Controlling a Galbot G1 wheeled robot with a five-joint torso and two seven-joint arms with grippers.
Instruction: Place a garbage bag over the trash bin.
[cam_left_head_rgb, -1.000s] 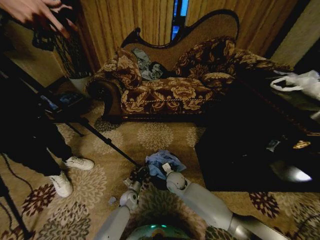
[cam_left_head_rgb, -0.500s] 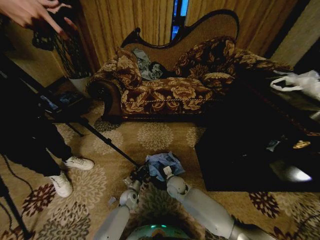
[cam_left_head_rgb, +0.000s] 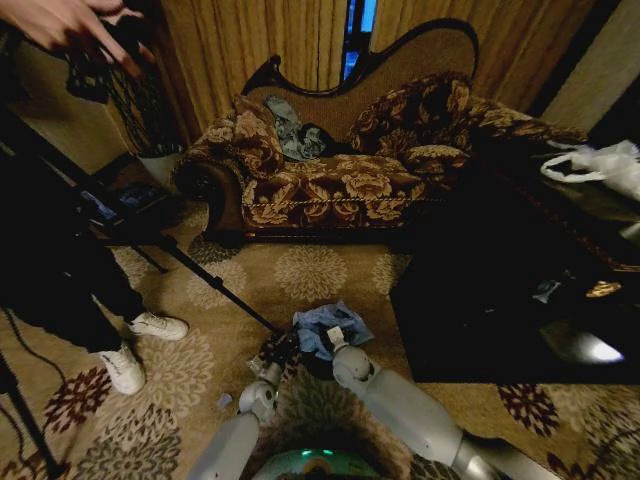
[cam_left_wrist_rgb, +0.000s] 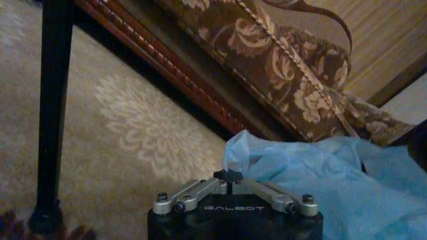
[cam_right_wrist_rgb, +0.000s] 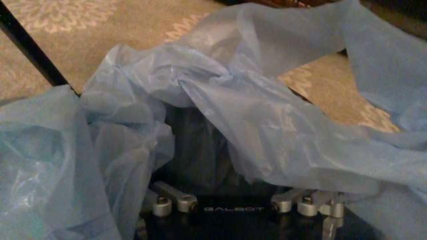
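Garbage bag is crumpled above the carpet just ahead of both grippers, between the sofa and the robot. It is bunched over the trash bin, which in the right wrist view is a dark patch under the blue film; its rim and full outline are hidden, so I cannot tell how far the bag sits over it or whether the bin stands upright.

Right gripper is the nearer one: it sits at the bag's near edge, on the side away from the sofa, with film draped over and around it. Its fingers look spread, with dark bin and plastic between them, but whether they pinch any film cannot be told.

Left gripper is just beside the bag on its left, toward the black tripod leg. Fingers pressed together at the tips, nothing visibly between them; the bag edge runs right to the tips, apparently touching them, perhaps pinched.

Judged: the next move turns on the bag mouth, and no clear long axis or opening edge can be made out in the crumple. The bag's far side, facing the sofa, is hidden behind its own folds. In the head view the right wrist covers part of the bag
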